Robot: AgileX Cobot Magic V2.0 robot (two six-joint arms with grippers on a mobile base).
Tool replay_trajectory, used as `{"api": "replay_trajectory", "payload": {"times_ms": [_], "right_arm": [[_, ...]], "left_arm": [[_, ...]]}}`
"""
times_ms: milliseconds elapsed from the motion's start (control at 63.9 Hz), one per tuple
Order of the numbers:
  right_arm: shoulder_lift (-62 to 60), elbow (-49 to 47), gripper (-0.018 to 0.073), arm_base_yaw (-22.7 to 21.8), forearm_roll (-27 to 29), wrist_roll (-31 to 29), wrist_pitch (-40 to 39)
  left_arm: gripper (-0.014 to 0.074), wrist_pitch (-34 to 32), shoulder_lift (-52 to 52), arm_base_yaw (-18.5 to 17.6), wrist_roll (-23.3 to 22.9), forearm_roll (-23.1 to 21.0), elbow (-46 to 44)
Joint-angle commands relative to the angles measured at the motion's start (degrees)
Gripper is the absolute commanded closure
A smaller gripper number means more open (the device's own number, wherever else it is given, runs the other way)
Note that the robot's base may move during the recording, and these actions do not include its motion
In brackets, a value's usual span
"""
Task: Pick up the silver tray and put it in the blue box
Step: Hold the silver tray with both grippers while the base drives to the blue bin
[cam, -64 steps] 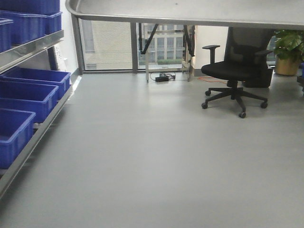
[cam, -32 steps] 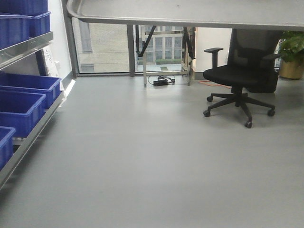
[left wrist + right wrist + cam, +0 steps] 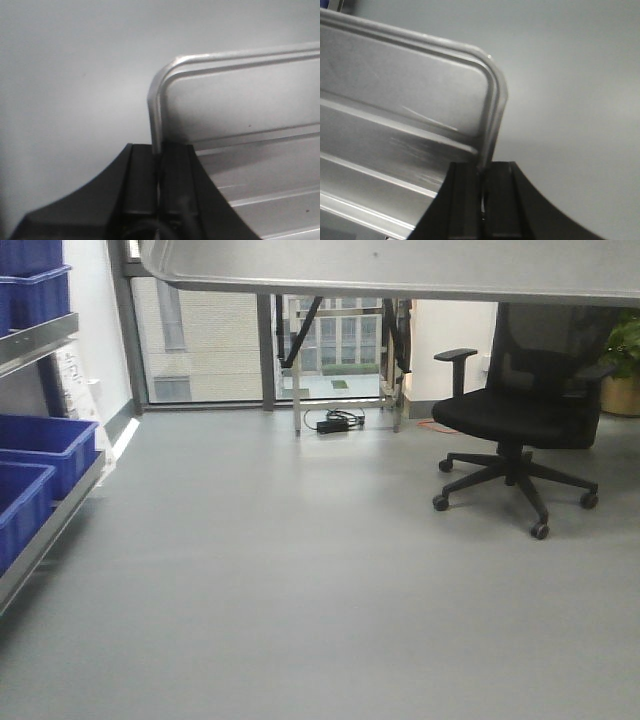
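The silver tray [image 3: 400,265] is held up in the air, and its underside spans the top of the front view. In the left wrist view my left gripper [image 3: 159,150] is shut on the rim near a rounded corner of the silver tray [image 3: 240,110], whose ridged floor shows to the right. In the right wrist view my right gripper [image 3: 482,167] is shut on the opposite rim of the silver tray [image 3: 395,100]. Grey floor lies behind the tray in both wrist views. The blue box is out of view.
A metal shelf rack [image 3: 45,530] with shallow blue bins [image 3: 45,440] runs along the left. A black office chair [image 3: 520,410] stands at the right, with a potted plant [image 3: 625,370] behind it. A power adapter with cables [image 3: 335,422] lies by the window.
The front view has shifted: the shelf and bins slid out to the left, and the chair grew larger and lower. The tray stays gripped at the top.
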Motion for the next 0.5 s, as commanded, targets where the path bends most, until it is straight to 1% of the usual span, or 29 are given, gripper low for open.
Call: {"api": "replay_trajectory", "payload": {"times_ms": [0,485], "right_arm": [[-1.18,-2.29,0.0502,-0.05,-2.07,-1.44,-4.78],[-1.18,-2.29,0.0502,-0.05,-2.07,-1.44,-4.78]], "left_arm": [[0.0701,3.83,-1.72,-0.40,2.20,0.93,-1.17],[0.0701,3.83,-1.72,-0.40,2.20,1.05,-1.17]]}}
